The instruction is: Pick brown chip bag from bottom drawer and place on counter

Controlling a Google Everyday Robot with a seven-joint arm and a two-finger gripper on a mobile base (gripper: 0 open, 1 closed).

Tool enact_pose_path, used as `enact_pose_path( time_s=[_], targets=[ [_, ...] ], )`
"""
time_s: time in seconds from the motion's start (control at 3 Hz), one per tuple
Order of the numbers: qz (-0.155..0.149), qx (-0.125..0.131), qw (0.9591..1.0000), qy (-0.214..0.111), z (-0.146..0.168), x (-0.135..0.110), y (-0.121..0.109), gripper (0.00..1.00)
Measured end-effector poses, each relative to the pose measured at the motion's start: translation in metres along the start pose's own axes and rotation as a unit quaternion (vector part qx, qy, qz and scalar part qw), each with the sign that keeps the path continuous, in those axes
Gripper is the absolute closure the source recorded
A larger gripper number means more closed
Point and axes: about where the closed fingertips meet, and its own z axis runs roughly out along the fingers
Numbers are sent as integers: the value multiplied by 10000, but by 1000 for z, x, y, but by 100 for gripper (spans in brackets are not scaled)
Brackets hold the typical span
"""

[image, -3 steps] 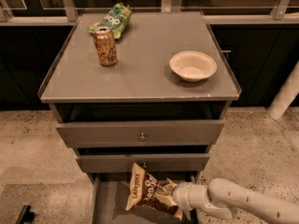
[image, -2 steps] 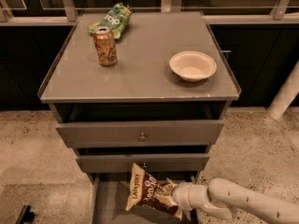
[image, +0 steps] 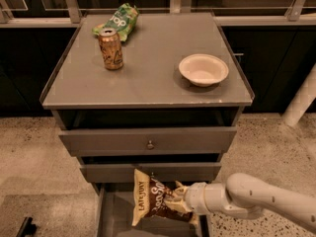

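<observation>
Gripper (image: pixel 180 202) comes in low from the right over the open bottom drawer (image: pixel 114 217). Its fingers pinch the brown chip bag (image: pixel 152 204) by its right end, prob so it clears the tray for the lift to the counter (image: pixel 148 83). Bag's crinkly, dark brown w/ a cream strip at left and white lettering, held tilted.

Smooth off-white arm (image: pixel 261 201), rounded and tubular, swelling into a bulbous joint. A few small dark dots along the shell. Paler ringed collar nearer the tip. Cream-coloured tool (image: pixel 179 202) at the very end, low in mid-view, clamped on the brown chip bag (image: pixel 149 201).
</observation>
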Motion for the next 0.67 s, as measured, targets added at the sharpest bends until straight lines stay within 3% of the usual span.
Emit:
enact_pose_path(
  time_s=[0.33,0.67],
  targets=[
    [-507,-14,9987,-9,-46,-43,28,100],
    [-848,216,9961,-69,-92,-77,54,100]
  ],
)
